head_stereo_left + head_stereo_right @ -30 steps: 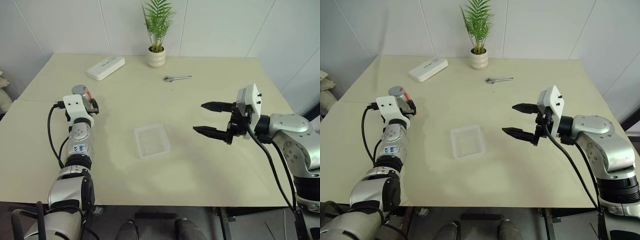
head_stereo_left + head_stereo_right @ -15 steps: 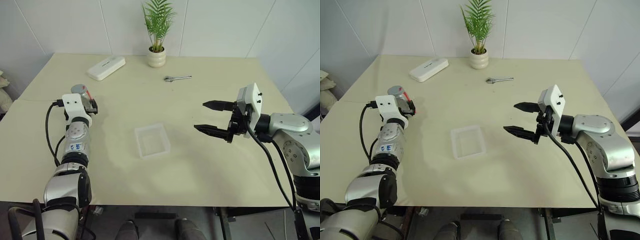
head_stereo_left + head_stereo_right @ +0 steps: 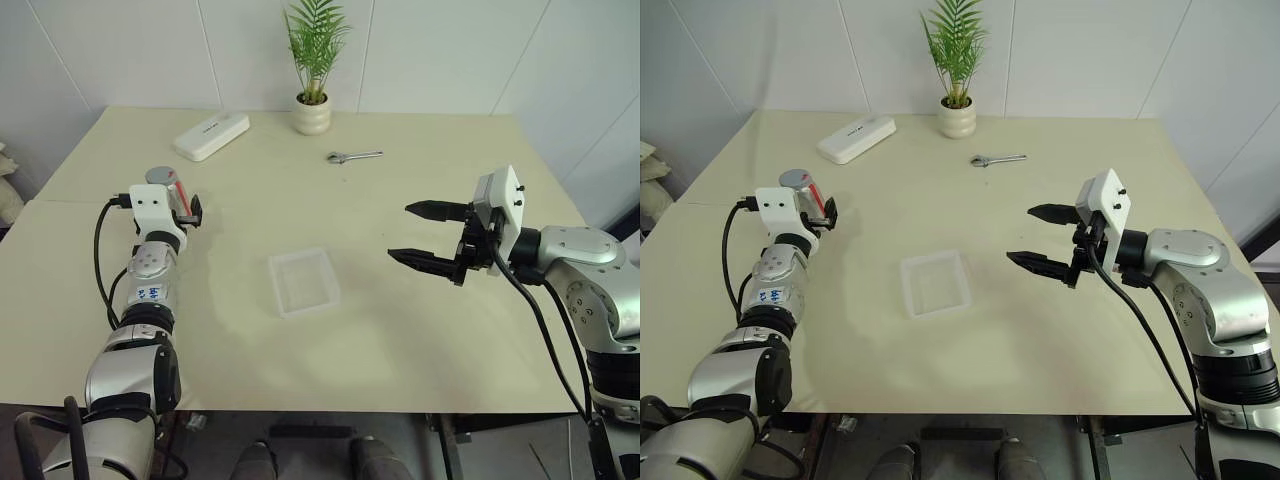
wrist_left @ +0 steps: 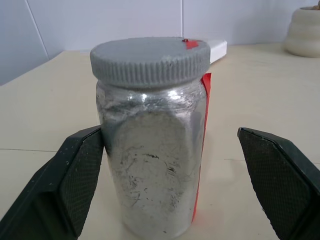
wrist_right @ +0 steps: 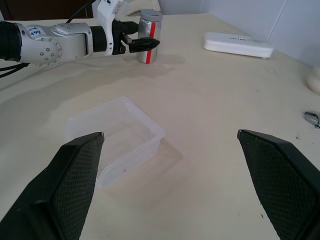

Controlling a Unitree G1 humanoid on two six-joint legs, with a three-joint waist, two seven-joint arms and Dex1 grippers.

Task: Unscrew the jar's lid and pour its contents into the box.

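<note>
Two grippers, one jar: task is standing at its very start. Jar (image 4: 152, 145), silvery w/ a red stripe down its side, is sitting upright on the table (image 3: 400, 220) near its left edge, w/ the ribbed grey lid (image 4: 150, 60) seated on top, red mark at the rim. Lid is looking fully screwed down, so unscrewing is not yet done. Contents cannot be made out through the silvery wall.

Left gripper (image 4: 170, 185) is bracketing the jar at body height, fingers spread wide: one finger (image 4: 82, 175) is lying just beside or touching the jar wall (cannot tell which), the other is standing well apart on the stripe side. Nothing is being pinched yet.

Right gripper (image 3: 432, 237) is hovering above the table to the right of the box, fingers spread & empty, pointing toward the table's middle.

Box (image 3: 304, 282), a clear shallow plastic tray w/ rounded corners, is lying between the two arms, well apart from the jar, and appears empty.

Judged remaining: left closing on the jar body, right coming across to grip & twist off the lid, then tipping the jar over the box. In effect every step of the task is outstanding.

Bystanders at the far side, not part of the job: white oblong device (image 3: 211, 135), potted plant (image 3: 313, 105), small wrench (image 3: 354, 156).
</note>
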